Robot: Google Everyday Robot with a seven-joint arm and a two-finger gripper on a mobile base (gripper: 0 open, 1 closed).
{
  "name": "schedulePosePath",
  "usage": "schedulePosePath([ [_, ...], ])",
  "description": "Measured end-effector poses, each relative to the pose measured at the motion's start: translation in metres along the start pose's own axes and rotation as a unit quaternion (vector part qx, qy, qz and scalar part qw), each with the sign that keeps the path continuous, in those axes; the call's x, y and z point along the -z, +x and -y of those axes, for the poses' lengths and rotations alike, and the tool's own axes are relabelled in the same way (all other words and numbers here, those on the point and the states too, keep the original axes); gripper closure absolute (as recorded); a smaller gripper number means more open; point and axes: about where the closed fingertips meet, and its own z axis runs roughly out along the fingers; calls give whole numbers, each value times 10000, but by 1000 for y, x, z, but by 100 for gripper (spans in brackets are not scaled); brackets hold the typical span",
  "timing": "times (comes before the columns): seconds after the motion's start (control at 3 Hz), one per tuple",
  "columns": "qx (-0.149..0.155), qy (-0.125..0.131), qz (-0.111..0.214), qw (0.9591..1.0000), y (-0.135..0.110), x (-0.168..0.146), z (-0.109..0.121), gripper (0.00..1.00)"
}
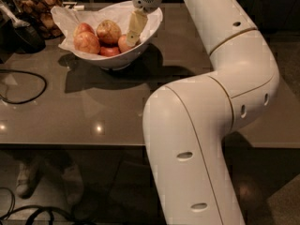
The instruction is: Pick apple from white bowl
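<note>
A black cable loops on the counter at the far left. Behind it are dark objects that I cannot identify.

Further right sits the white bowl, lined with crumpled white paper that spills over its left rim. Inside, two pinkish apples lie on the left. A speckled yellowish-brown apple is in the middle, with a small darker red apple in front of it. The apple that I take for the target rests against the bowl's right wall, just beside those two.

The end effector reaches down into the right side of the bowl. Its pale tip is right at the apple's right flank and partly covers it. Whether it is wide or narrow I cannot tell, and nothing shows that it holds anything. The white arm bends back from there across the right half of the view.

I judge the step in hand to be the final approach and seating around the apple, so the task is not yet done. The next move calls for:

- settling squarely astride the apple without nudging its neighbours or catching the paper
- closing firmly
- lifting straight up, clear of the slanted rim
</note>
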Motion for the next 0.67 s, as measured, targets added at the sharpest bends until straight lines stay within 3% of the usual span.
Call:
schedulePosePath([
  [0.67, -97, -174, 3, 9998, 5, -12, -2, 25],
])
